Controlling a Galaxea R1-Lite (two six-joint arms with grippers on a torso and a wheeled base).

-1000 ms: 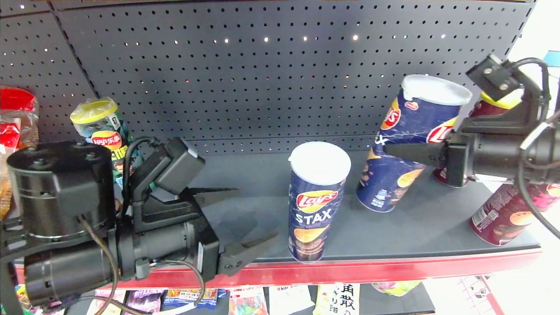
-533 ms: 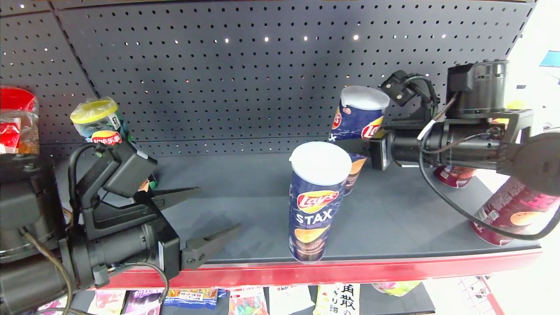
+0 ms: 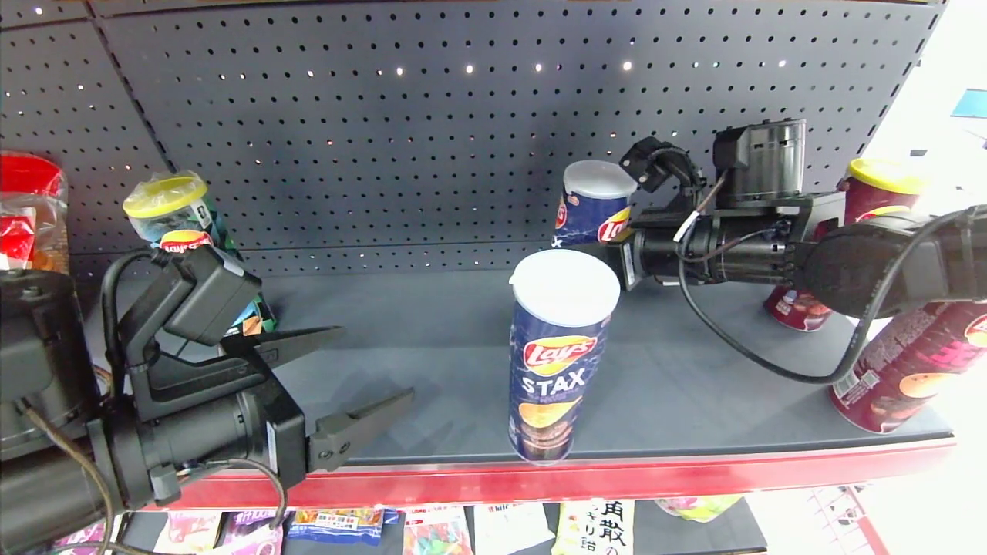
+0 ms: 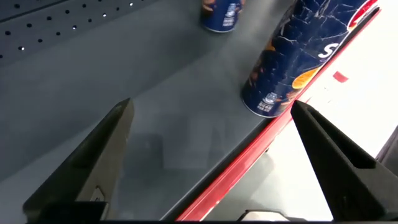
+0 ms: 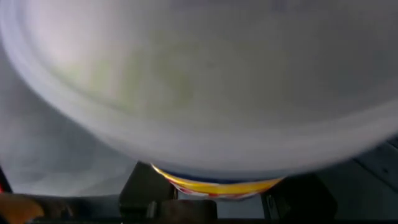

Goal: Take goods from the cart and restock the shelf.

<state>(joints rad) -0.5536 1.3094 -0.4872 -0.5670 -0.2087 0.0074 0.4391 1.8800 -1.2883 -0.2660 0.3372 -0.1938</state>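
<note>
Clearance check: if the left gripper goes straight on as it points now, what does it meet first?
Probably the front blue can, standing at the front edge of the shelf. It sits ahead of the open left gripper, though depth is unclear.

White lid of chip can [image 5: 199, 81] (blurred, close up), yellow band, gripper [image 5: 214, 193] clasping it.

head camera faces the shelf [image 3: 432, 339]; left wrist shares its front can [image 3: 557, 362]; right wrist hugs another can [image 5: 199, 74].
</note>
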